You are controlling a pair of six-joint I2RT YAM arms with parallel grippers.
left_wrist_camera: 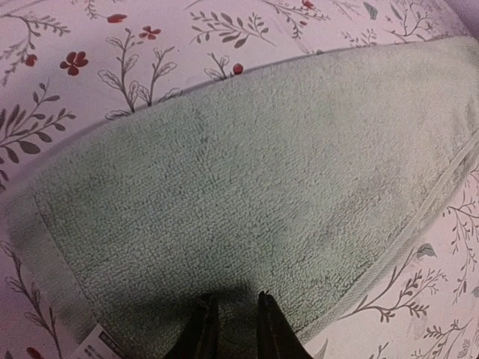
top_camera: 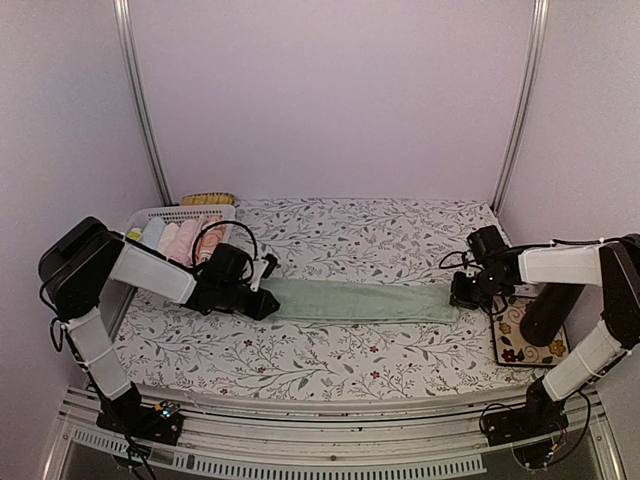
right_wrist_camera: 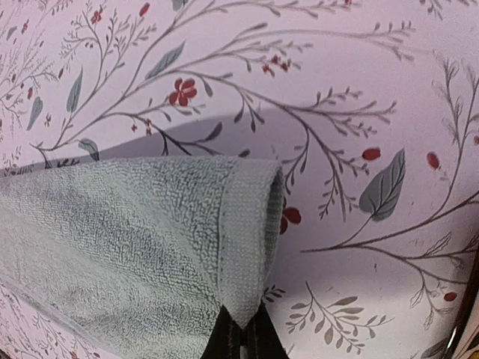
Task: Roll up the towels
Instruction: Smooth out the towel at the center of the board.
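- Our right claw is pressed together, pinching the right end of the green towel.
- Our left claw sits on its left end. We cannot tell if it pinches.
- The green towel lies long and flat between them, so we think no rolling is done yet.
- The flowered tray lies flat, near right.
- The basket, far left, holds soft cloths.

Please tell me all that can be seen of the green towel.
The green towel is pale mint terry cloth with a flat woven hem and a small white label at one end. It lies stretched out as a long flat strip across the flowered table cover. The right gripper pinches its right end, lifted slightly; the left gripper sits at its left end.
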